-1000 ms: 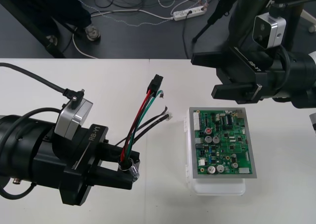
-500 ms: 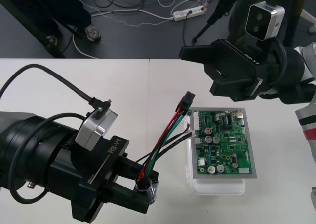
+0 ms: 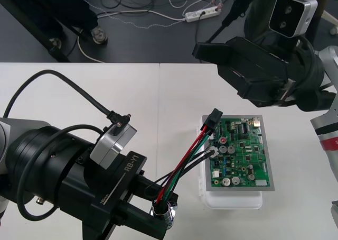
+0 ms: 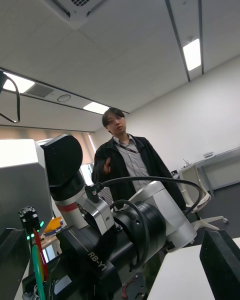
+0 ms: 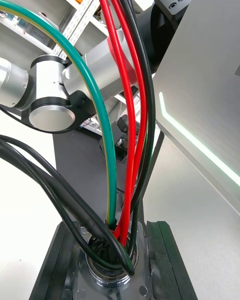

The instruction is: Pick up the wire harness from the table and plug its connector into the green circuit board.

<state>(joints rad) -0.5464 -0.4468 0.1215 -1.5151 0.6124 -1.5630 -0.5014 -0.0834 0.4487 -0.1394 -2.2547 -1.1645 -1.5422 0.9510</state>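
The green circuit board (image 3: 240,154) lies on its white base (image 3: 232,202) at the right of the table. My left gripper (image 3: 161,214) is at the front, left of the board, shut on the harness's round metal socket (image 5: 107,275). Red, green and black wires (image 3: 185,163) rise from the socket to the small black plug (image 3: 213,118). The plug hangs over the board's far left corner, and I cannot tell whether it touches. My right gripper (image 3: 219,71) hovers open just beyond the plug. In the right wrist view its fingers (image 4: 220,260) stand far apart, with the plug (image 4: 29,217) at the lower left.
A white power strip (image 3: 203,14) and loose cables lie on the dark floor past the table's far edge. The left arm's black camera cable (image 3: 63,79) loops over the table's left half. The left arm covers the front left of the table.
My left gripper has carried the harness right and toward the front, taking the plug from mid-table to the board's far left corner. The right gripper shifted slightly left and tilted.
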